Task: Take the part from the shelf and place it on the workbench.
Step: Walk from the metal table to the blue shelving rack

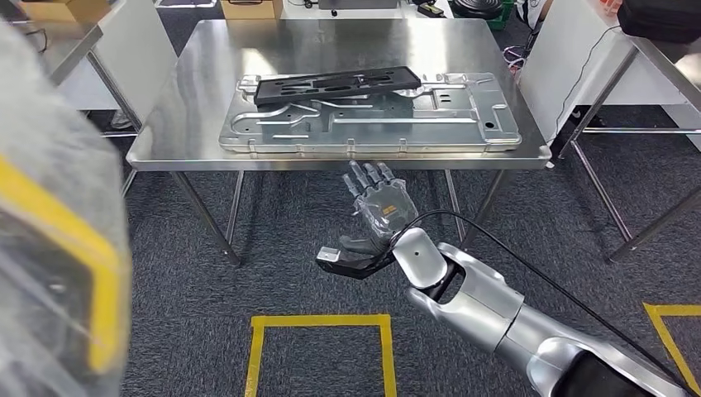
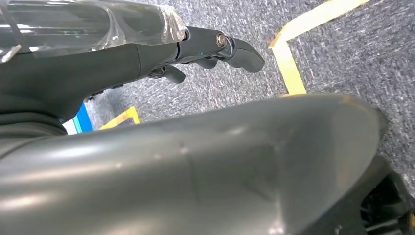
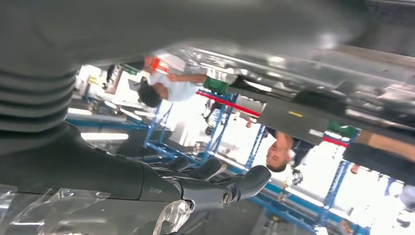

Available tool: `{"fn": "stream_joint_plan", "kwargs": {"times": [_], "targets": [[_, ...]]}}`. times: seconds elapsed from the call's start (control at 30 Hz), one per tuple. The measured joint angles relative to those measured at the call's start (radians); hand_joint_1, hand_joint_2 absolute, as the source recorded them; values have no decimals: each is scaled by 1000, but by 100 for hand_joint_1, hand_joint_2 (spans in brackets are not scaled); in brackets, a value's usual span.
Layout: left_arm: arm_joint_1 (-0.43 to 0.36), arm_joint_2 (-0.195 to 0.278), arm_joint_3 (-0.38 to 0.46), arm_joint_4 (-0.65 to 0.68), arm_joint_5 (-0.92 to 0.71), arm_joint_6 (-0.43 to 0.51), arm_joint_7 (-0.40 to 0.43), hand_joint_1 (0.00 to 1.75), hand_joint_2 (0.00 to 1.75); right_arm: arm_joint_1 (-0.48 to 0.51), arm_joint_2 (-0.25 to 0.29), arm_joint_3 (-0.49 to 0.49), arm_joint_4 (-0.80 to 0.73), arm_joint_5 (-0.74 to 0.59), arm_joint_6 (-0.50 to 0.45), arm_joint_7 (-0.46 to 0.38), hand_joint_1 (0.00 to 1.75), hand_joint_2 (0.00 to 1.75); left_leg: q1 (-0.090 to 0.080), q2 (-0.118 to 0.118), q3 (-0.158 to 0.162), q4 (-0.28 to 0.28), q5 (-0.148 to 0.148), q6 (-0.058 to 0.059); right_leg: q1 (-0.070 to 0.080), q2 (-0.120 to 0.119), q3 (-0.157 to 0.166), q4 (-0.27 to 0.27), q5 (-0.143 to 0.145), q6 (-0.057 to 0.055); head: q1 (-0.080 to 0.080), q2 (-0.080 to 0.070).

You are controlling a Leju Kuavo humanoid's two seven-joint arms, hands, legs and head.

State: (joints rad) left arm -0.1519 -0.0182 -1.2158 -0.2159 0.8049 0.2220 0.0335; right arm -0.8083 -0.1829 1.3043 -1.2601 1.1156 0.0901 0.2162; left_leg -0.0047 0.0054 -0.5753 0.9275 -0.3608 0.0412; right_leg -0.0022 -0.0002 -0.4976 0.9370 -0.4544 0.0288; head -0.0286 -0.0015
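The flat black plastic part with cut-outs (image 1: 337,84) lies on the large embossed silver metal panel (image 1: 372,124), along that panel's far edge, and the panel rests on my shiny steel bench (image 1: 190,99). My right robot hand (image 1: 376,207) hangs just before the panel's near edge, higher than it, fingers spread and holding nothing. My left robot hand (image 2: 195,49) seems empty, fingers loosely apart, though the view is poor.

Flat black slotted part (image 1: 337,84) lies atop the workbench's (image 1: 190,124) metal panel (image 1: 372,124).
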Motion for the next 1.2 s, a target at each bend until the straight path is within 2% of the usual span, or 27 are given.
{"fn": "stream_joint_plan", "kwargs": {"times": [0.07,0.1,0.13,0.17,0.23,0.27,0.3,0.33,0.37,0.43,0.47,0.5,0.57,0.63,0.7,0.73,0.77,0.8,0.83,0.87,0.93,0.97,1.0,1.07,1.1,1.17,1.2], "targets": [[0,0,0,0,0,1,0,0,0,1,-1,-7,-3,-11,-3,3,0,0,2,4,-4,4,3,-12,-1,4,-3,-9,6,-10,0,0],[1,0,0,0,0,1,0,0,0,1,-2,-10,-4,-16,-4,4,0,0,4,4,-10,16,-8,-17,-3,7,-5,-11,11,-16,0,0],[1,0,0,0,0,1,0,0,0,2,-3,-13,-4,-19,-4,6,0,0,5,4,-25,50,-32,-23,-6,10,-8,-13,16,-24,-1,0],[1,0,0,0,0,2,0,0,0,2,-3,-15,-4,-21,-4,7,0,0,8,3,-50,109,-70,-28,-8,14,-13,-14,21,-29,-1,0],[1,0,0,0,0,2,0,0,0,6,-4,-17,-4,-25,-6,10,0,0,12,3,-114,264,-145,-38,-8,23,-24,-13,29,-33,-2,0],[2,0,0,0,0,3,0,0,0,9,-5,-18,-4,-27,-7,11,0,0,14,3,-134,318,-161,-41,-8,30,-28,-13,32,-33,-2,0],[2,0,0,0,0,3,0,0,0,13,-6,-19,-4,-28,-8,12,0,0,15,3,-134,329,-155,-42,-8,37,-30,-13,34,-31,-2,0],[2,0,0,0,0,5,-1,0,0,15,-7,-21,-4,-28,-8,13,0,0,16,1,-113,295,-130,-42,-8,45,-32,-12,36,-30,-2,0],[2,0,0,0,0,7,-2,0,0,17,-8,-24,-4,-29,-9,14,0,0,17,-6,-73,223,-94,-40,-8,53,-32,-12,37,-28,-2,0],[2,1,0,0,1,12,-2,0,0,16,-9,-28,-5,-30,-11,15,0,0,20,-47,9,71,-44,-32,-8,69,-37,-11,39,-23,-2,0],[3,1,0,0,1,14,-3,0,0,15,-9,-31,-5,-32,-12,16,0,0,20,-64,32,26,-35,-28,-8,77,-41,-10,42,-18,-2,0],[3,1,0,0,1,16,-3,0,0,15,-9,-32,-6,-33,-12,16,0,0,19,-73,40,8,-38,-24,-9,86,-46,-9,45,-12,-1,0],[3,1,0,0,1,16,-3,0,0,16,-11,-36,-7,-35,-13,17,0,0,20,-57,38,0,-38,-18,-11,101,-54,-8,49,0,-2,0],[0,0,0,0,1,16,-4,0,0,16,-16,-40,-9,-38,-14,20,0,0,23,-37,37,-5,-34,-7,-9,74,-75,30,23,10,1,0],[1,0,0,0,1,16,-6,0,0,18,-19,-43,-10,-49,-19,25,0,0,23,-15,36,-8,-31,1,-7,29,-132,152,-44,17,5,0],[2,0,0,0,2,16,-7,0,0,22,-20,-46,-11,-63,-26,29,0,0,22,-4,35,-8,-31,4,-8,19,-168,230,-76,20,6,0],[4,0,0,0,3,17,-8,0,0,31,-21,-50,-11,-84,-37,32,0,0,21,7,35,-8,-31,4,-9,14,-195,289,-95,22,6,0],[5,1,0,0,6,18,-10,0,0,44,-24,-57,-11,-117,-55,34,0,0,21,18,35,-7,-31,4,-10,12,-204,312,-95,24,6,0],[6,0,0,0,11,19,-14,0,0,62,-26,-68,-11,-159,-80,34,0,0,21,27,35,-7,-31,4,-11,8,-192,292,-75,26,6,0],[7,0,1,0,18,20,-18,0,0,84,-29,-83,-11,-209,-110,32,0,0,21,35,37,-7,-32,3,-12,0,-158,229,-41,26,6,0],[11,-1,4,0,36,27,-30,0,0,140,-33,-119,-11,-316,-180,20,0,0,17,48,40,-4,-35,-2,-8,-47,-76,73,17,21,6,0],[15,-1,6,0,45,31,-34,0,0,174,-35,-136,-11,-361,-214,9,0,0,13,54,41,-3,-36,-6,-6,-64,-51,22,31,16,5,0],[19,-1,8,0,51,35,-37,0,0,210,-36,-151,-9,-393,-245,-2,0,0,9,61,42,-2,-38,-10,-3,-73,-42,-1,33,11,5,0],[27,-1,14,0,59,38,-40,0,0,277,-39,-174,-4,-431,-283,-20,0,0,8,79,42,-1,-40,-17,-1,-53,-49,-2,35,0,4,0],[29,-1,17,0,62,38,-41,0,0,304,-41,-183,-2,-448,-293,-23,0,0,10,78,39,6,-48,-23,-2,-42,-52,-2,38,-6,3,0],[30,-1,23,0,72,43,-42,0,0,351,-41,-209,14,-502,-308,-24,0,0,14,51,14,67,-93,-32,-7,-21,-56,-4,45,-19,2,0],[31,-1,26,0,78,46,-41,0,0,379,-39,-224,35,-537,-322,-33,0,0,16,31,-13,132,-131,-35,-7,-12,-58,-4,47,-22,1,0]]}}
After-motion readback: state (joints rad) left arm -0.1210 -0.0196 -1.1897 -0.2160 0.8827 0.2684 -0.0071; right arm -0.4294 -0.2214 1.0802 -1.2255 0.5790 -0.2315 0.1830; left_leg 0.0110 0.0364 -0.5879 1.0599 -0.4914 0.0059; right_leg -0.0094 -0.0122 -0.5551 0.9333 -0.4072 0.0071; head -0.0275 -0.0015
